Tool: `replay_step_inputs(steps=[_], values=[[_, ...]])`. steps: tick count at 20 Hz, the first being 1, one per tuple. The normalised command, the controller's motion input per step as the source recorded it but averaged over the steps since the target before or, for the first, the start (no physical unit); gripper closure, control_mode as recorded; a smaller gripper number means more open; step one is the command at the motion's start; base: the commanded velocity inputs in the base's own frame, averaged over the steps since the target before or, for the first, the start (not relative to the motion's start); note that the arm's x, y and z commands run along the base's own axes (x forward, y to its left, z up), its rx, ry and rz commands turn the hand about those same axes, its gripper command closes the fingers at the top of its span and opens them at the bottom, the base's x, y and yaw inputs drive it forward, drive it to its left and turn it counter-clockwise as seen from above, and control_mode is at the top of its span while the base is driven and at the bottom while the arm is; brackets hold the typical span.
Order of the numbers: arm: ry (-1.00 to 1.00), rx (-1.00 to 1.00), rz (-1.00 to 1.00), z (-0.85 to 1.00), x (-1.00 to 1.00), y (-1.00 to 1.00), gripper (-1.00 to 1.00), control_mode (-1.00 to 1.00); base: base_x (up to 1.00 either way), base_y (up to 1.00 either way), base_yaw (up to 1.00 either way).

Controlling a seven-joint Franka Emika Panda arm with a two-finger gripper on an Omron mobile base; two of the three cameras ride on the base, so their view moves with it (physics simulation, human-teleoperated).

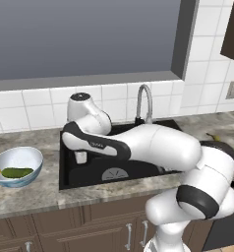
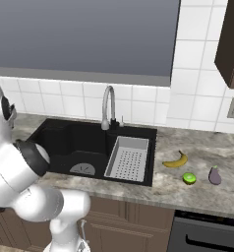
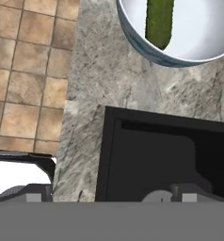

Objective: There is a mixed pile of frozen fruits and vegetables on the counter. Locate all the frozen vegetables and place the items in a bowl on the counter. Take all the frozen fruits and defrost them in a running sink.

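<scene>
Cucumber (image 1: 17,172) lies in the bowl (image 1: 15,156), on the surface (image 1: 35,194) left of the sink (image 2: 92,147). Banana (image 2: 176,160), halved kiwi and eggplant (image 2: 215,175) lie on the surface right of the sink, near one another but apart. Gripper (image 1: 80,156) hangs over the sink's left part, fingers apart, holding nothing.

Risks: kiwi is round, may roll off when nudged; grabbing the kiwi as a vegetable because both are green; the arm sweeping across could clip the faucet (image 2: 108,107).

Hard to tell: whether water runs; the arm covers much of the basin in the left base view; fingertips barely visible in the hand view.
</scene>
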Motion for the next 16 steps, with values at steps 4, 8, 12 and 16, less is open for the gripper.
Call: replay_step_inputs(steps=[4,8,12,16], values=[[0.00,0.01,-0.04,0.10,0.00,-0.40,-1.00,-1.00,0.00,0.00,0.00],[0.00,0.03,-0.11,0.18,0.00,-0.42,-1.00,-1.00,0.00,0.00,0.00],[0.00,0.04,-0.17,0.19,0.00,-0.46,-1.00,-1.00,0.00,0.00,0.00],[0.00,0.04,-0.21,0.15,-0.01,-0.48,-1.00,-1.00,0.00,0.00,0.00]])
